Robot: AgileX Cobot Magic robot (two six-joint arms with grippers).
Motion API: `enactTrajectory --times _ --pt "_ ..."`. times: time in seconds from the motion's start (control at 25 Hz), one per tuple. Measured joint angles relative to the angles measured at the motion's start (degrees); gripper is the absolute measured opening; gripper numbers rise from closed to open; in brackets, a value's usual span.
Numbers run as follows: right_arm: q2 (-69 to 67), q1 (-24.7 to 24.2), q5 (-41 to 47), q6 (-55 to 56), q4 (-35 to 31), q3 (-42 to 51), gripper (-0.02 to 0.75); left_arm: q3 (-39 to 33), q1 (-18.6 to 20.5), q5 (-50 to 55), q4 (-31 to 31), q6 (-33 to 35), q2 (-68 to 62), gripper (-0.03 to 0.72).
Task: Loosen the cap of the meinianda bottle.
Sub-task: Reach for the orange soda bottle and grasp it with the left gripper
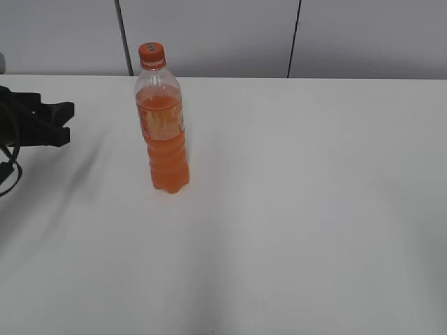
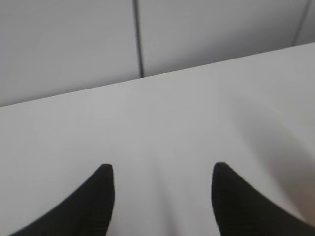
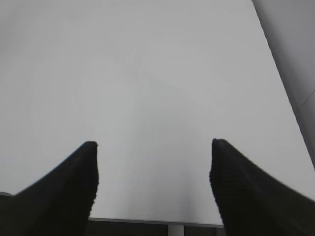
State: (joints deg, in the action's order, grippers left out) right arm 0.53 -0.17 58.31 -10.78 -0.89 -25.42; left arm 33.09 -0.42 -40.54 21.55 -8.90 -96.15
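The meinianda bottle (image 1: 163,132) stands upright on the white table (image 1: 293,209), left of the middle, with orange drink and an orange-and-white label. Its orange cap (image 1: 151,53) sits on top. My left gripper (image 1: 59,122) shows at the far left edge of the exterior view, well left of the bottle. In the left wrist view it (image 2: 160,169) is open and empty over bare table. My right gripper (image 3: 152,145) is open and empty in the right wrist view; it is out of the exterior view. The bottle shows only as a blurred sliver at the lower right edge of the left wrist view, and not in the right wrist view.
A grey panelled wall (image 1: 209,35) runs behind the table's far edge. Black cables (image 1: 8,167) hang by the left arm. The table's edge (image 3: 147,221) shows just below the right gripper's fingers.
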Motion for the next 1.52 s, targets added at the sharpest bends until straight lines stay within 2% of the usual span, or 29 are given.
enactTrajectory --times 0.16,0.44,0.64,0.8,1.0,1.24,1.4,1.52 --pt "0.00 0.00 0.00 0.00 0.00 0.00 0.532 0.00 2.23 -6.53 15.23 -6.62 -2.86 0.393" --pt "0.00 0.00 0.00 -0.05 0.00 0.00 0.532 0.52 10.49 -11.90 37.60 -14.21 -5.46 0.394" --pt "0.00 0.00 0.00 0.01 0.00 0.00 0.532 3.58 11.07 -13.94 49.77 -17.07 -9.30 0.405" --pt "0.00 0.00 0.00 0.01 0.00 0.00 0.532 4.58 10.67 -15.29 51.86 -17.35 -12.07 0.485" --pt "0.00 0.00 0.00 0.01 0.00 0.00 0.532 5.37 10.67 -22.58 52.26 -17.54 -13.70 0.589" --pt "0.00 0.00 0.00 0.01 0.00 0.00 0.532 7.58 10.21 -26.11 53.21 -17.69 -16.42 0.603" --pt "0.00 0.00 0.00 0.01 0.00 0.00 0.532 8.18 6.66 -25.73 52.73 -17.74 -17.74 0.603" --pt "0.00 0.00 0.00 0.01 0.00 0.00 0.532 8.38 3.92 -24.39 49.32 -17.74 -19.02 0.604"
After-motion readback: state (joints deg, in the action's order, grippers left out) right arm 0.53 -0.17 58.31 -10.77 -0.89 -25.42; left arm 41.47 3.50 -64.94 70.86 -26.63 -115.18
